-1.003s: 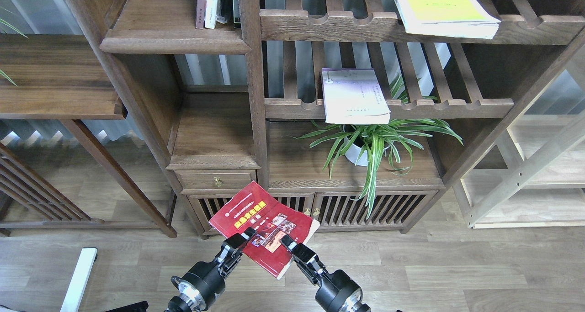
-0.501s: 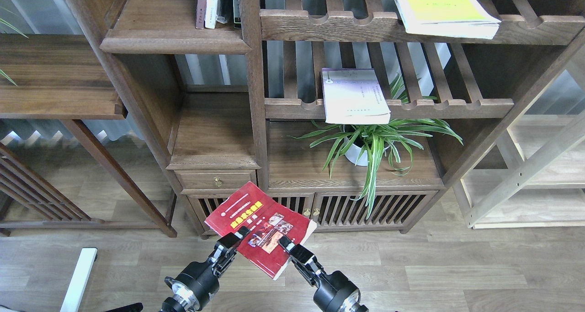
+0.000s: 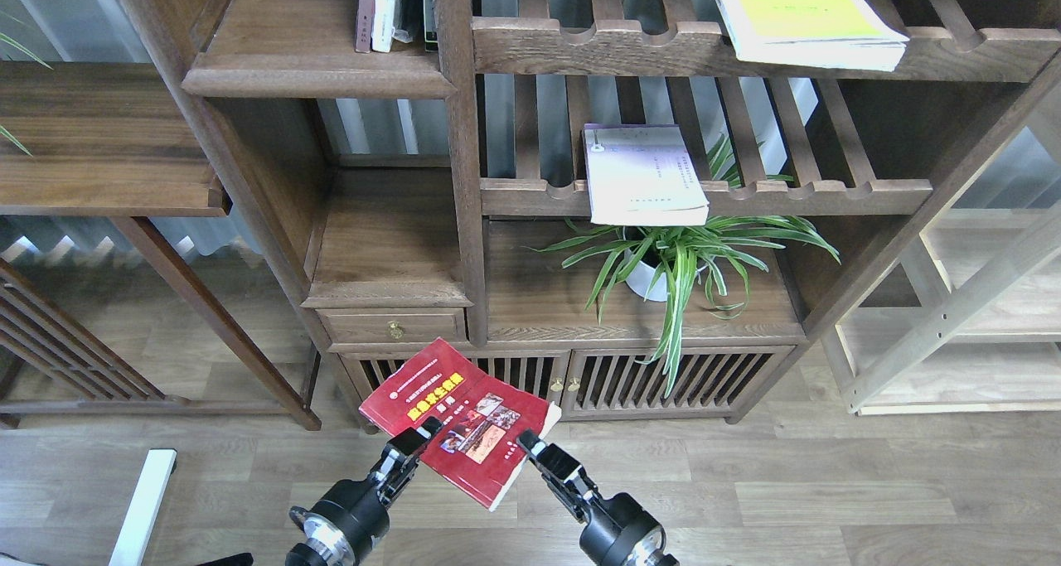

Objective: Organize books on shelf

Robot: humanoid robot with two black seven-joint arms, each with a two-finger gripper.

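the left gripper carries the dark red paperback book with the yellow title and photos (image 3: 457, 421), low in front of the big dark-brown wooden bookcase (image 3: 454, 176). left gripper (image 3: 412, 443) has its fingers pressed onto the near left edge of the cover, and right gripper (image 3: 540, 454) is spread open at the near right edge beside the page block, so only the left one is clamped on the book.

compared with a second ago the book sits lower and further left against the bookcase: its far corner used to overlap the small drawer with the brass knob (image 3: 395, 327), and now it hangs just below that drawer, in front of the slatted cabinet doors. the right gripper has also slid from the cover's photo area out toward the edge. the book is tilted, near end down.

i judge this the right gripper letting go to leave the book to the left one, not yet a lift toward a shelf. the solid dark-brown shelf with the rounded moulded front edge (image 3: 315, 81), high in the bookcase's left bay, is well above the book. the white-lavender paperback (image 3: 642, 176) lies on the middle slatted rack and the yellow-green paperback (image 3: 804, 19) on the upper one, both untouched, so most of the task remains.
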